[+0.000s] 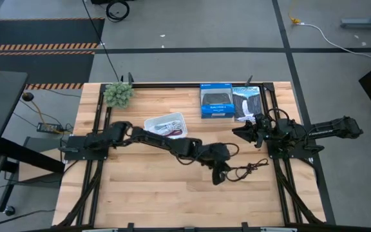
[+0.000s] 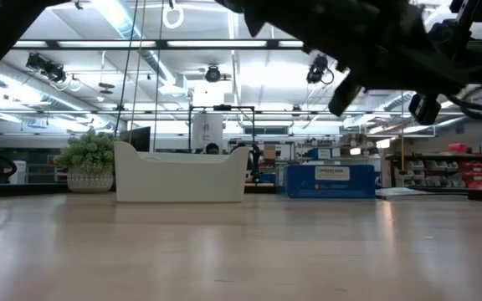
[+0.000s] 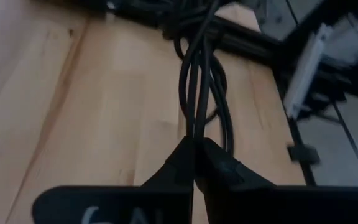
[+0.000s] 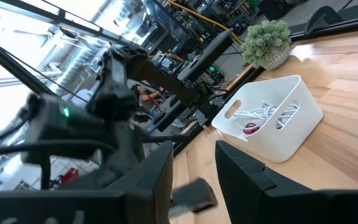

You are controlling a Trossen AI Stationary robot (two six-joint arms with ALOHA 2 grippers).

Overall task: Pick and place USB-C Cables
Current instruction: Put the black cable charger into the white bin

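The black USB-C cable (image 1: 247,170) is a loose bundle of thin dark loops on the right half of the table; in the left wrist view its strands (image 3: 197,81) run away from my fingers over the wood. My left gripper (image 1: 219,175) reaches across the table's middle and is shut on this cable. The white tray (image 1: 166,124) stands behind the left arm, with white and maroon cables (image 4: 263,115) lying inside it. My right gripper (image 4: 194,165) is open and touches nothing. It hovers at the right side (image 1: 243,132), near the boxes. No silver-grey cable shows. My left gripper pinches several strands of the black cable's near end (image 3: 194,127) between its two fingertips (image 3: 219,163). The fingers lie along the strands. The rest of the bundle (image 1: 253,169) trails toward the table's right edge; whether it rests on the wood or hangs just above, I cannot tell.
Two retail boxes, one blue (image 1: 216,101) and one white and pale blue with a dark picture, lie at the far edge. A small potted plant (image 1: 118,94) stands at the far left corner. Black frame rails (image 1: 282,180) run along both sides of the table. Bare wood (image 1: 160,193) fills the near half.
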